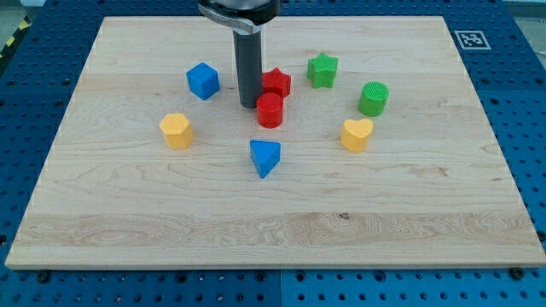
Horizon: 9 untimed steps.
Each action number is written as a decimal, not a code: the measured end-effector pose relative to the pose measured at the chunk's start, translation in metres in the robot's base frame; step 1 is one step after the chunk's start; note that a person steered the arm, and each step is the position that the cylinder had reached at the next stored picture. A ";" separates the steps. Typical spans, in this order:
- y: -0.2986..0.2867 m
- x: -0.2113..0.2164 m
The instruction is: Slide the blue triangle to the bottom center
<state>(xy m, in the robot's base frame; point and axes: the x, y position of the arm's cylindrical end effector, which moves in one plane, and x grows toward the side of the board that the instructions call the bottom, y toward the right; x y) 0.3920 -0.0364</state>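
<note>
The blue triangle (264, 157) lies near the middle of the wooden board (128, 222), a little towards the view's bottom. My tip (248, 105) rests on the board above it, just left of the red cylinder (270, 111) and the red star (276, 83). The tip is about a block's width above the blue triangle and does not touch it.
A blue cube (203, 80) sits at the upper left, a yellow hexagon-like block (176, 130) at the left. A green star (322, 69) and a green cylinder (373, 99) sit at the upper right, a yellow heart (357, 134) below them.
</note>
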 end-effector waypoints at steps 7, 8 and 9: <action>0.004 0.102; 0.030 0.096; 0.040 0.104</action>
<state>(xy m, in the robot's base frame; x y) 0.4961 0.0035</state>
